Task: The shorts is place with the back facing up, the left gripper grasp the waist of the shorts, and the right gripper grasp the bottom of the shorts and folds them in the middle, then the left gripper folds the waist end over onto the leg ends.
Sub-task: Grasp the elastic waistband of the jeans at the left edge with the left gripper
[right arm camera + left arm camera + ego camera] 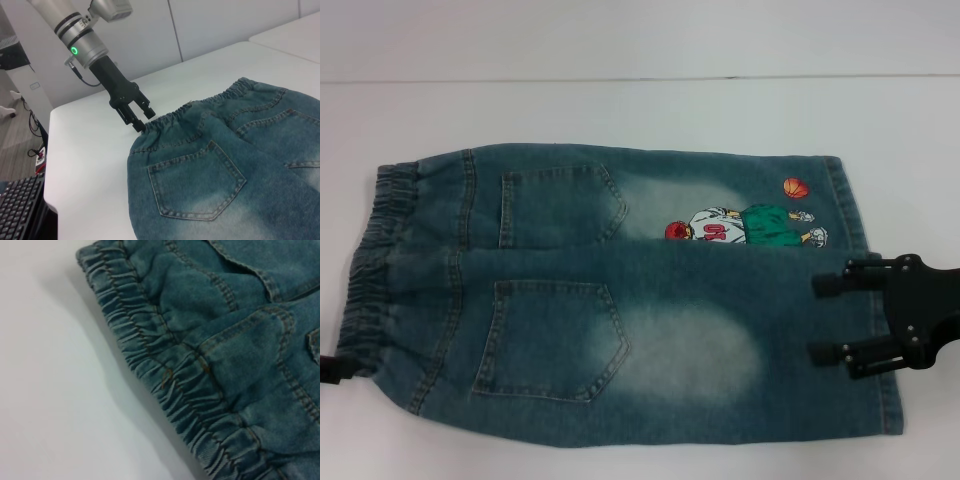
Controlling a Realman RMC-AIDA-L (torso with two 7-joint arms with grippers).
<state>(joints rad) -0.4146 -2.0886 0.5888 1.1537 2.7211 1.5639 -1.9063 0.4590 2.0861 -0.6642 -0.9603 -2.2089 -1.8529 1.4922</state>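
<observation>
I see the shorts (620,290) lying flat, back up, on the tabletop (620,50), waist (375,270) at nine o'clock. My left gripper (136,119) touches the waist's near corner; it is opening, not gripping. My right gripper (825,318) hovers, fingers released, over the hem at three o'clock. I'd pinch both layers squarely before folding. The print's jersey writing is unreadable.

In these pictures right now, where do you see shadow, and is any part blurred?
Head view: soft even light, the shorts mildly blurred. Left wrist view: a soft shadow on the table beside the waist, stitching sharp. Right wrist view: the left gripper at the waistband looks crisp; no glare.
</observation>
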